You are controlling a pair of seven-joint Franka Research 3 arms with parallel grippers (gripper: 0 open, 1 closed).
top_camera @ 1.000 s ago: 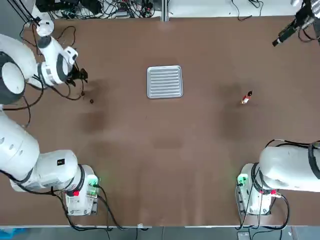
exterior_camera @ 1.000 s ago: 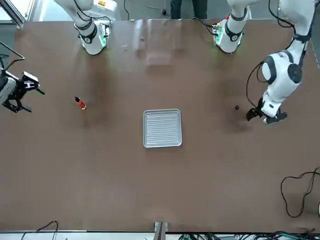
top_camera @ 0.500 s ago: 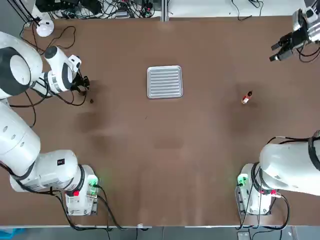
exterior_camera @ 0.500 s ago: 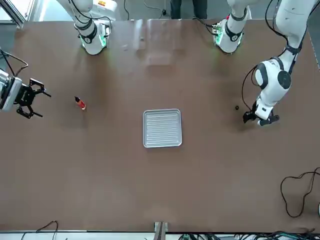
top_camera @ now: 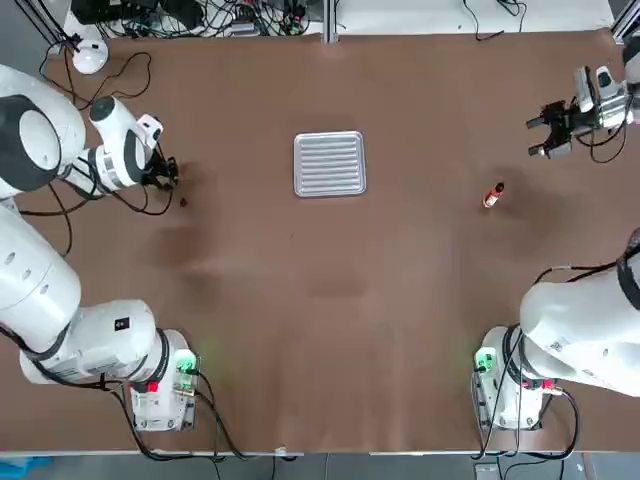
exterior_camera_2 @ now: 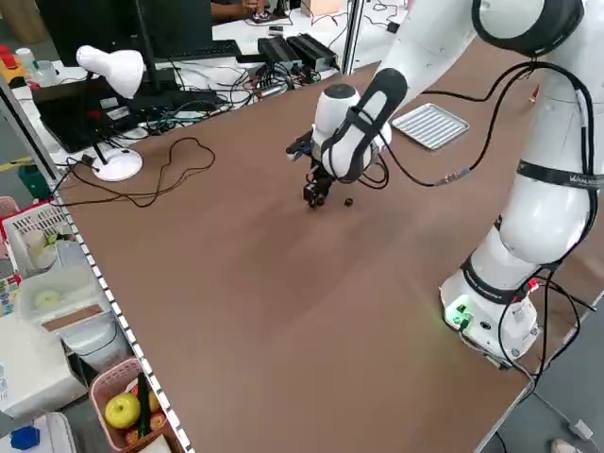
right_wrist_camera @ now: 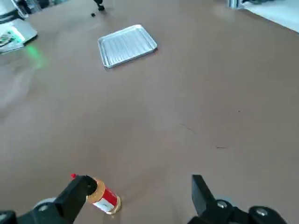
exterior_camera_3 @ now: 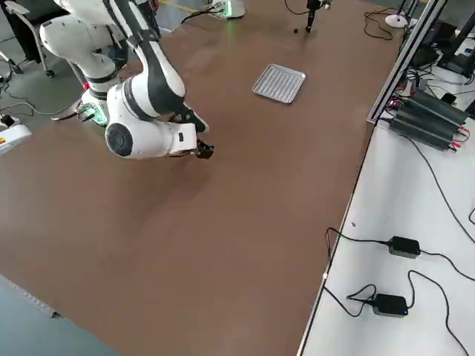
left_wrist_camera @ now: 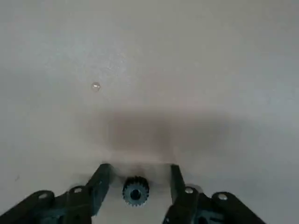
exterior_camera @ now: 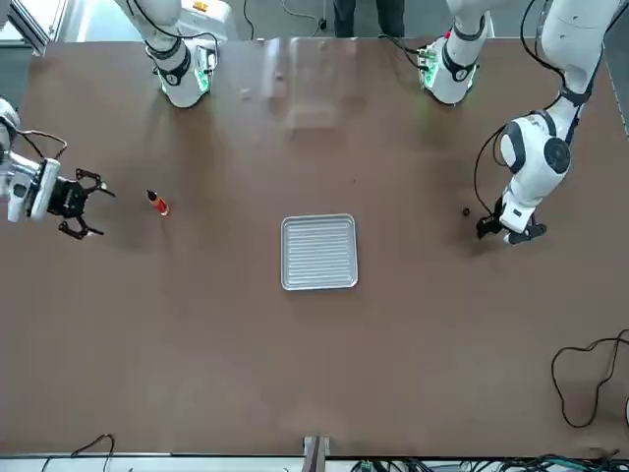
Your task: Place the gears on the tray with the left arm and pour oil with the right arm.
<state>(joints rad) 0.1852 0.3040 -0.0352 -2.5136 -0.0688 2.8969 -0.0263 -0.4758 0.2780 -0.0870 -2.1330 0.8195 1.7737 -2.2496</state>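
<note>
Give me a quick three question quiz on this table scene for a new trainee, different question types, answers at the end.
1. True or false: a gear lies between the left gripper's fingers.
2. The tray holds: A) both gears, B) the oil bottle, C) nothing.
3. Fill in: the oil bottle stands near the ____ gripper.

Key: 1 true. 2 C. 3 right; its fingers stand open, the bottle not yet gripped.
</note>
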